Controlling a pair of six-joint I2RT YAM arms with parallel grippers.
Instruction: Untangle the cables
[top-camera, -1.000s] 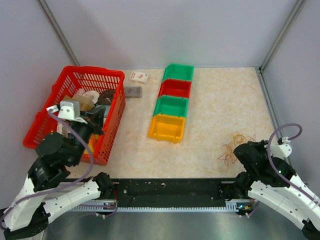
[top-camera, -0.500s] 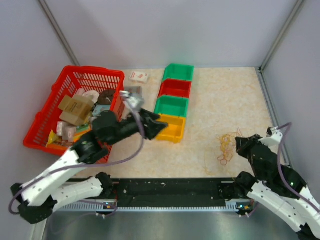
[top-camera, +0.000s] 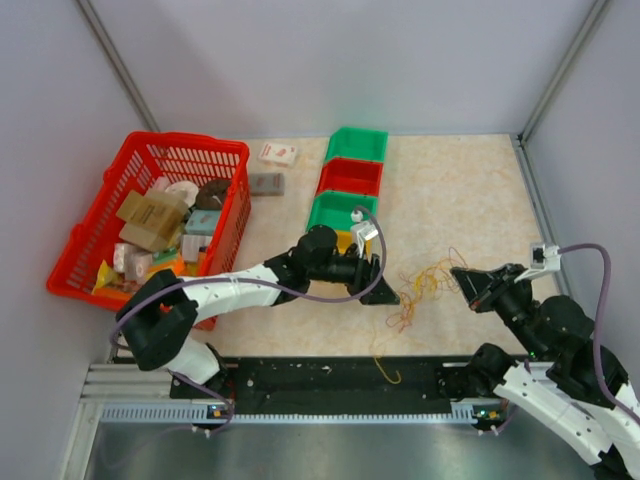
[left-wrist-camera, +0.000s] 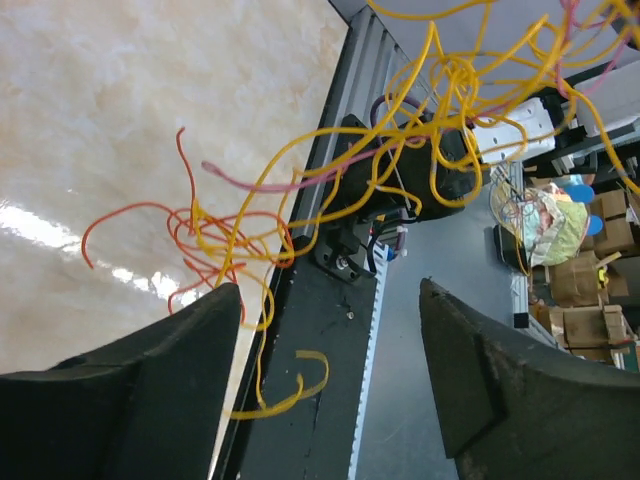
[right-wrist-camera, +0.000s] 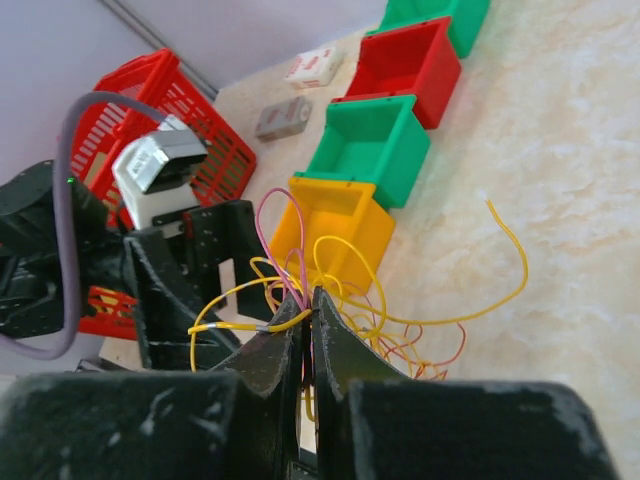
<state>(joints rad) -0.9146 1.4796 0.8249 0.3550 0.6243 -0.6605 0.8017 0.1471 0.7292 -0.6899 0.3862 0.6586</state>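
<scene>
Cable tangle held by the right robot hand, shown from above and from both wrists. We mark the cables (top-camera: 418, 283) as a loose knot of yellow, orange and red strands, with one pinkish strand among them. The knot sits near the front edge of the table (top-camera: 470, 190), right of the middle. Whether it rests on the surface or hangs just above it we cannot tell.

The right hand (top-camera: 462, 274) reaches in from the right. In its wrist view we see its fingers pressed together, pinching a yellow strand and the pinkish one right at the tips. The left hand (top-camera: 390, 296) comes in from the left, its arm stretched low across the table. In its wrist view we see the fingers (left-wrist-camera: 150, 380) spread wide, with red and yellow loops beside one fingertip and nothing clamped between them.

One yellow strand trails from the knot over the front edge onto the black rail (top-camera: 330, 375).

Behind the left hand we note a row of four small bins (top-camera: 350, 178), the yellow bin (right-wrist-camera: 340, 215) nearest. A red basket (top-camera: 190, 143) of assorted goods stands at far left. Two small packets (top-camera: 265, 184) lie between basket and bins.
</scene>
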